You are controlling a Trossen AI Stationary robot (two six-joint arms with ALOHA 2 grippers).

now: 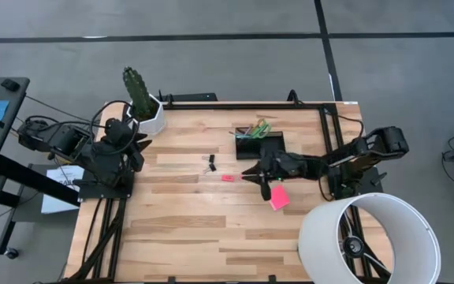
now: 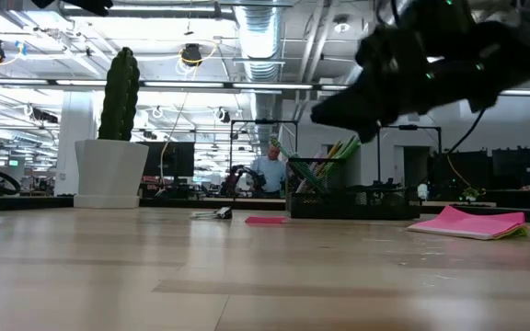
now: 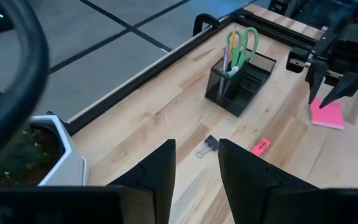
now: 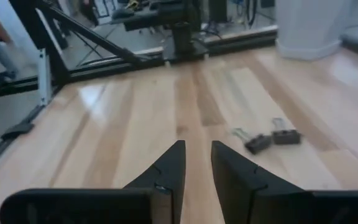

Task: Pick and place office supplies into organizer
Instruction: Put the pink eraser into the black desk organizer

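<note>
The black organizer [image 1: 268,143] [image 3: 244,81] stands near the table's far edge with green-handled scissors [image 3: 246,42] and pens upright in it. On the wood lie a pink sticky-note pad [image 1: 279,197] [image 3: 327,114], a small pink eraser [image 1: 228,178] [image 3: 261,146] and two black binder clips [image 1: 210,163] [image 4: 266,139]. My right gripper [image 1: 252,175] [image 4: 197,152] hovers slightly open and empty above the table, near side of the organizer, between eraser and pad. My left gripper [image 1: 138,150] [image 3: 197,152] is open and empty at the table's left, by the cactus pot.
A cactus in a white hexagonal pot [image 1: 144,106] stands at the far left corner. A large white lampshade [image 1: 369,237] fills the near right corner. Bare wood stretches over the near middle and left of the table. A person [image 2: 270,170] sits far off in the room.
</note>
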